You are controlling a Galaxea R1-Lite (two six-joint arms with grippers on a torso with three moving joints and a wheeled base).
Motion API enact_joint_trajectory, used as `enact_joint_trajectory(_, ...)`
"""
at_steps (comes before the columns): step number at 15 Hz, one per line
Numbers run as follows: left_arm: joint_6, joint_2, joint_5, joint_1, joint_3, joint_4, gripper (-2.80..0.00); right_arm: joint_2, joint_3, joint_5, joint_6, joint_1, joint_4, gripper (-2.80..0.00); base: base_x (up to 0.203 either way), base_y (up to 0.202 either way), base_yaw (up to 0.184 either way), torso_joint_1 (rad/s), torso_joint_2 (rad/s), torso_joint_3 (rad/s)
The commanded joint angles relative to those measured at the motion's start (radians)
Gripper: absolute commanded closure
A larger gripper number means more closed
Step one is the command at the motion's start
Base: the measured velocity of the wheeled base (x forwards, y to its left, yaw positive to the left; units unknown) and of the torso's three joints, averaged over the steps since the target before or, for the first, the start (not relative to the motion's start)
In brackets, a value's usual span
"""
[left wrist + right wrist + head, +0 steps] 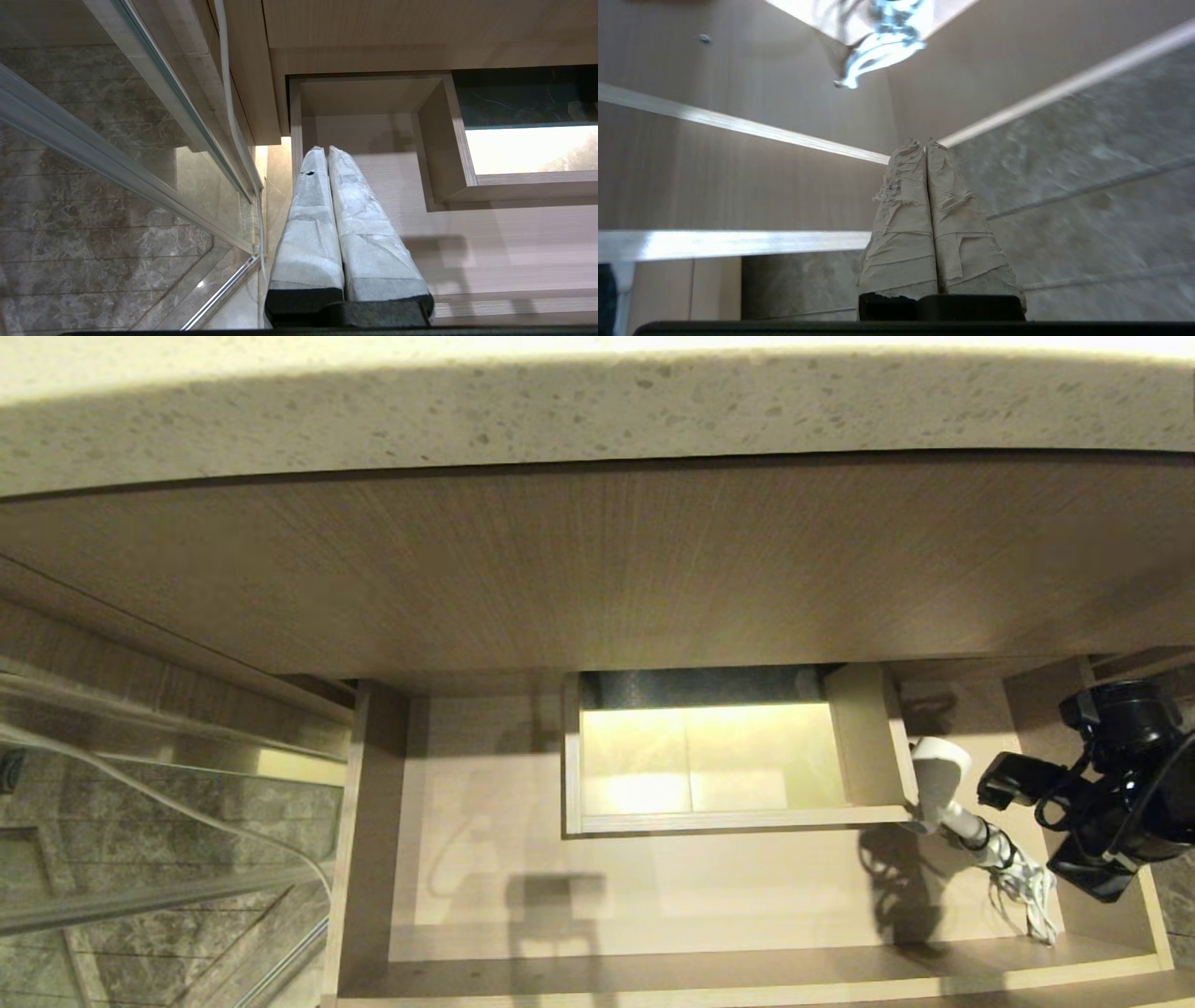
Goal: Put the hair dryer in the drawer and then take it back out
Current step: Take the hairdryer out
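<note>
The drawer point(366, 821) stands pulled out, wide and shallow, in pale wood grain. On its floor at the right end lies the white hair dryer point(939, 773), its head against the right wall of the boxed cut-out point(868, 737) and its bundled cord point(1025, 889) trailing toward the front. My right arm point(1106, 807) hangs over the drawer's right end, just beside the dryer. The right gripper point(924, 144) is shut with nothing in it, and the cord point(878, 46) shows blurred beyond it. Parked above the drawer's left end, my left gripper point(325, 150) is shut and holds nothing.
A speckled stone countertop point(597, 411) overhangs a tall wood-grain panel point(597, 569) behind the drawer. Left of the cabinet runs a glass panel with a metal frame point(140, 896) over marble floor. A white cable point(229, 93) runs along the cabinet's left side.
</note>
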Motion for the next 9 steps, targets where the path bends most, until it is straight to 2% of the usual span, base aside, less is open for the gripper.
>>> enact_joint_trajectory(1, -0.001, 0.0, 0.0, 0.0, 0.04, -0.002, 0.0, 0.072, -0.005, 0.003, -0.003, 0.0, -0.004, 0.0, 0.0, 0.0, 0.0, 0.0, 0.0, 0.0)
enact_joint_trajectory(2, -0.001, 0.0, 0.0, 0.0, 0.04, -0.002, 0.0, 0.089, -0.007, 0.017, -0.008, 0.001, -0.011, -2.8, 0.0, 0.0, 0.0, 0.0, 0.0, 0.0)
enact_joint_trajectory(9, -0.001, 0.0, 0.0, 0.0, 0.04, -0.002, 0.0, 0.242, -0.143, 0.076, 0.001, 0.029, -0.061, -2.8, 0.0, 0.0, 0.0, 0.0, 0.0, 0.0)
